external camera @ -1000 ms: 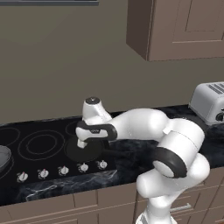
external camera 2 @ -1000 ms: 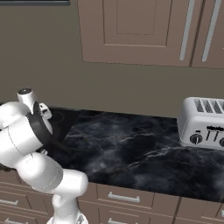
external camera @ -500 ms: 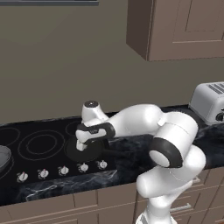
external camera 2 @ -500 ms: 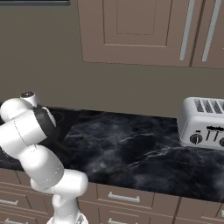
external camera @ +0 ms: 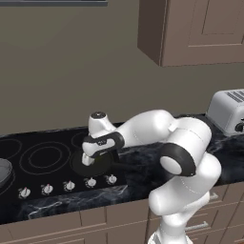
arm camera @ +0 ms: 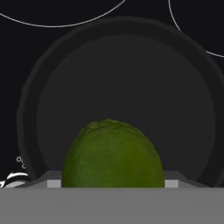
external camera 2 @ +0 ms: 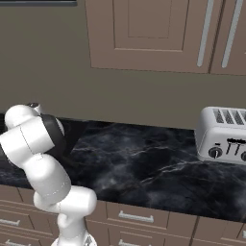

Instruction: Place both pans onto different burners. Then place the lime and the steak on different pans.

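Observation:
My gripper [external camera: 88,160] is shut on the lime [arm camera: 113,155], a yellow-green ball that sits low in the hand view and hides the fingertips. Right below it lies the matte black pan [arm camera: 127,83], round and flat. In the left base view that black pan [external camera: 103,165] rests on the right part of the glossy cooktop, near the front. The rim of the silvery-grey pan [external camera: 3,172] shows at the far left edge. Thin grey burner rings [external camera: 45,156] mark the glass between the two pans. The steak is out of view.
A row of small silver knobs [external camera: 69,185] runs along the cooktop's front edge. A silver toaster [external camera: 231,112] stands at the right on the dark marble counter [external camera 2: 153,163]. Brown wall cabinets [external camera 2: 149,33] hang above.
The hand has sunk a little toward the black pan with the lime in it, and the arm's elbow has swung over.

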